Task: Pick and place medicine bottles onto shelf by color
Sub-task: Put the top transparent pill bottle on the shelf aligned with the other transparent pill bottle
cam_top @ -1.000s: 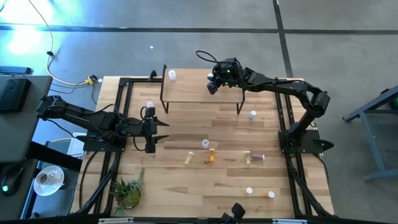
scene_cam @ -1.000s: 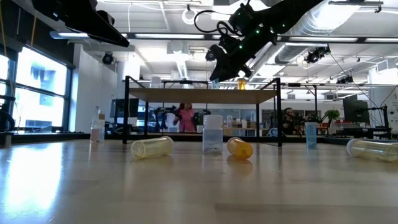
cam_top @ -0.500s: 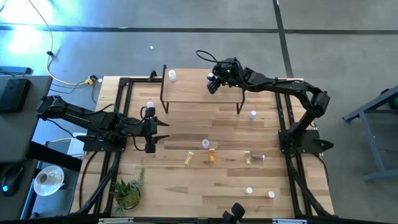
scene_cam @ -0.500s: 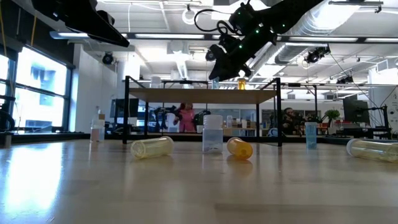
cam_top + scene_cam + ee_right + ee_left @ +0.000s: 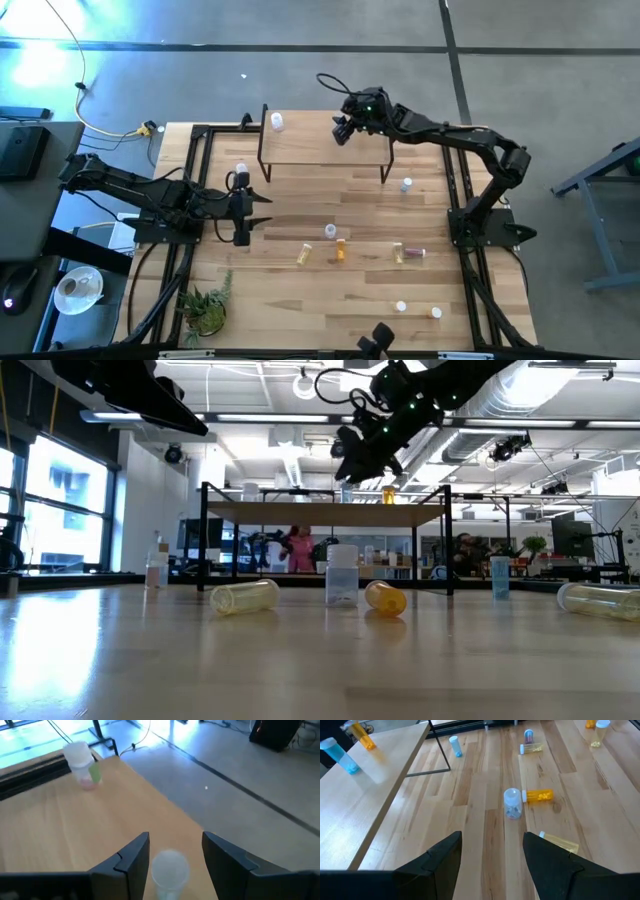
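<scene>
My right gripper (image 5: 342,131) is open and hovers over the right part of the light-wood shelf (image 5: 310,145). In the right wrist view (image 5: 175,851) its fingers stand on either side of a white-capped bottle (image 5: 170,868) without touching it. The left wrist view shows this bluish bottle (image 5: 340,755) standing on the shelf beside an amber one (image 5: 362,736). A clear bottle (image 5: 276,122) stands at the shelf's left end. My left gripper (image 5: 262,210) is open and empty at the table's left side.
Several bottles are on the table: a clear one standing (image 5: 330,231), an amber one (image 5: 341,250) and a yellow one (image 5: 304,254) lying, a bluish one (image 5: 407,185) by the shelf's right leg, others near the front right. A small plant (image 5: 205,305) stands front left.
My right gripper has gone up and a little toward the table's far edge, away from the shelf top. The bottles on the shelf have stayed where they were.
</scene>
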Robot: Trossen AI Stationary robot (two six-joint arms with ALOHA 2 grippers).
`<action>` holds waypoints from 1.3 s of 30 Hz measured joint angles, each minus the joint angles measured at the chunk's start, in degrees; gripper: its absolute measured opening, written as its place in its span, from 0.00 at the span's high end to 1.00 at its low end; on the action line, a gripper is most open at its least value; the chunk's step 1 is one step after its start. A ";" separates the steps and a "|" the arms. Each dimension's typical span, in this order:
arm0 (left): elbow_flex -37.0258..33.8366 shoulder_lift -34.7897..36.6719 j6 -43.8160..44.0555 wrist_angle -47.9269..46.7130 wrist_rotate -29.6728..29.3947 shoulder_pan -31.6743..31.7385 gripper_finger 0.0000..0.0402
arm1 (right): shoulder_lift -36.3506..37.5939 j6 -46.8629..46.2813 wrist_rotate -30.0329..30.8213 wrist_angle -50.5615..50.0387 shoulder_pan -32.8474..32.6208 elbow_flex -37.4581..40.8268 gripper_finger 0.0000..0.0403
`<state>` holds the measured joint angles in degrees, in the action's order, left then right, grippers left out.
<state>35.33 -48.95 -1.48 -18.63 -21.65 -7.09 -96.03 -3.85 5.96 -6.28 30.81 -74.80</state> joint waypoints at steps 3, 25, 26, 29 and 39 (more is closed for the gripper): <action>0.00 -0.02 1.44 -0.03 0.00 0.00 0.50 | 0.00 2.06 -0.01 -2.87 -0.09 -2.56 0.57; 0.00 2.52 32.14 -18.12 -15.63 0.00 0.50 | 0.00 11.88 1.48 -28.81 -3.05 -22.19 0.57; 0.00 2.46 32.50 -17.96 -15.07 0.00 0.50 | 0.00 11.93 2.35 -29.90 -3.24 -23.21 0.57; 0.00 1.85 32.83 -16.97 -12.75 0.00 0.50 | 0.00 12.86 4.47 -32.77 -3.60 -25.96 0.57; 0.00 -0.47 36.31 -19.58 -11.77 0.10 0.50 | -0.02 13.10 4.98 -41.42 -3.61 -31.84 0.57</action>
<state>35.33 -49.42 34.83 -38.22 -33.42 -6.99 -96.05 9.25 10.94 -47.70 27.20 -106.63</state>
